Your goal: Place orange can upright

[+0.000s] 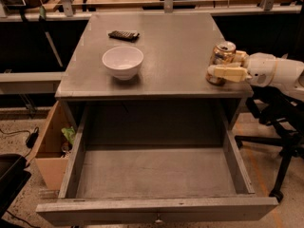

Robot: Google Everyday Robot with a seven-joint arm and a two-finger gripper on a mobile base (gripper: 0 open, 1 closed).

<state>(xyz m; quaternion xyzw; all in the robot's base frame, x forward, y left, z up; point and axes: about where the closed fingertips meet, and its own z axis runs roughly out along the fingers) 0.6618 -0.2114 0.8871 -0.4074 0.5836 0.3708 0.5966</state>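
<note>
The orange can [220,57] stands upright near the right front corner of the grey table top [166,46]. Its side is golden-orange and shiny, its silver top faces up. My gripper [227,64] reaches in from the right with its cream fingers [229,72] on either side of the can, one in front and one behind. The fingers are spread open around the can, and the can's base rests on the table.
A white bowl [122,62] sits left of centre on the table. A dark flat remote-like object [123,34] lies behind it. An empty drawer [156,172] is pulled out wide below the table front. A cardboard box [52,146] stands at the left, an office chair base [280,141] at the right.
</note>
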